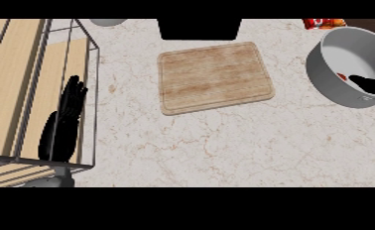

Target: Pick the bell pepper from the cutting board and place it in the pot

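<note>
- looks like a home kitchen, marble-look counter [219,144]
- wooden cutting board [215,77] in the middle
- grey pot [330,75] right of the board, wire rack [70,95] left of it

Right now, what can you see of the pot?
The pot is grey and round with a pale inside, and its right side is cut off by the view's edge. It stands upright on the counter, right of the cutting board and apart from it. A dark hand reaches inside, beside a small red patch.

One head view looks steeply down on the counter [219,144], cutting board [215,77] central.
</note>
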Tool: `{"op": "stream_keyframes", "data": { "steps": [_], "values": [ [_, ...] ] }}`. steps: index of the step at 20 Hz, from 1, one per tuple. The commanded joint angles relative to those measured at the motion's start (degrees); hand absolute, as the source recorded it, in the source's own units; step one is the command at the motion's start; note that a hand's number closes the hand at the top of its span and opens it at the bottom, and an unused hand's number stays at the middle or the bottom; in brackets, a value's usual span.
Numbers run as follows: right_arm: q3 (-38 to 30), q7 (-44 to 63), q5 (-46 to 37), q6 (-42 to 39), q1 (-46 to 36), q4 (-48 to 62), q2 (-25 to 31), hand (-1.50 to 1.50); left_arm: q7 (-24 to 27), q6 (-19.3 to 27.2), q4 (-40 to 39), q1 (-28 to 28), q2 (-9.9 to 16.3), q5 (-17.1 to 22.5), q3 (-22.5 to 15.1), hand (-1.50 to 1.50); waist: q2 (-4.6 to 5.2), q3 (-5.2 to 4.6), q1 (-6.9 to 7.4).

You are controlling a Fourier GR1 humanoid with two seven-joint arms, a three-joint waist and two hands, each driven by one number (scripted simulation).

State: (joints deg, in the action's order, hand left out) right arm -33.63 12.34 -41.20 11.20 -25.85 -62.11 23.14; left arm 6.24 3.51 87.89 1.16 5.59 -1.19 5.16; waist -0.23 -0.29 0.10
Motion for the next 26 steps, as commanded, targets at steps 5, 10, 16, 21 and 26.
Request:
{"op": "stream_keyframes", "data": {
  "steps": [5, 10, 16, 21, 26],
  "values": [
    [-11.73, -11.47, 16.84, 3.91, 2.23, -0.9, -1.76, -1.5, -1.2, -1.14, 4.47, -1.01, -3.38, 1.41, -2.81, 0.0, 0.05, 0.4, -0.37],
    [-15.89, -17.9, 22.08, 1.86, 4.39, 4.86, 3.06, -1.5, 0.82, 2.95, 2.45, -1.22, -5.33, -0.43, -6.11, 0.0, 0.24, 0.36, -0.24],
    [-19.16, -23.98, 28.14, -1.75, 9.13, 6.23, 6.04, -1.5, 1.3, 0.53, 3.67, -2.66, -4.66, 0.05, -4.41, 0.0, 0.18, 0.34, -0.13],
    [-21.61, -29.6, 31.88, -3.88, 11.28, 11.51, 9.39, -1.5, -0.13, 1.2, 3.31, -1.18, -5.05, -0.47, -4.43, 0.0, 0.24, 0.36, -0.07],
    [-22.59, -31.83, 33.56, -4.63, 14.4, 12.48, 11.05, -1.5, 1.03, 2.05, 2.35, -1.1, -5.33, -0.25, -5.47, 0.0, 0.21, 0.32, -0.27]
  ]
}}
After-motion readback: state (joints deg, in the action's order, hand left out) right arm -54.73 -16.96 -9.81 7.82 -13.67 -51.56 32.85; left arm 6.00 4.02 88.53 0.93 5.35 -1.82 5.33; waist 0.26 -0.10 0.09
